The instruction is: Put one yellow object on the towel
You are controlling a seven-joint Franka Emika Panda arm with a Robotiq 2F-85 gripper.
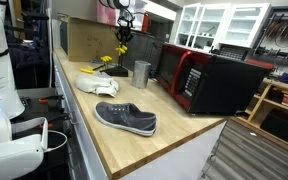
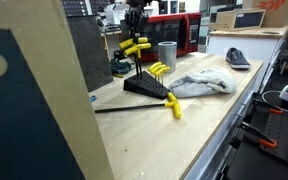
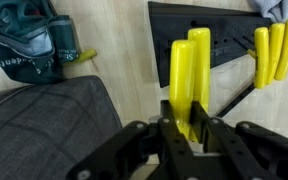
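Note:
My gripper (image 3: pixel 189 125) is shut on a yellow-handled tool (image 3: pixel 189 65) that still stands in the black tool stand (image 3: pixel 209 30). In both exterior views the gripper (image 1: pixel 123 30) (image 2: pixel 136 25) hangs over the counter's far end with the yellow tool (image 1: pixel 122 48) (image 2: pixel 134 47) below it. More yellow tools (image 2: pixel 159 70) (image 3: pixel 274 50) stick in the stand (image 2: pixel 144 88). Another yellow one (image 2: pixel 174 107) lies on the counter beside the stand. The crumpled white towel (image 1: pixel 96 83) (image 2: pixel 199 84) lies next to the stand, apart from the gripper.
A metal cup (image 1: pixel 141 73) (image 2: pixel 166 55) stands near the stand. A grey shoe (image 1: pixel 126 118) (image 2: pixel 238 58) lies further along the counter. A red and black microwave (image 1: pixel 199 78) lines one side. A teal object (image 3: pixel 29 45) (image 2: pixel 121 66) sits behind the stand.

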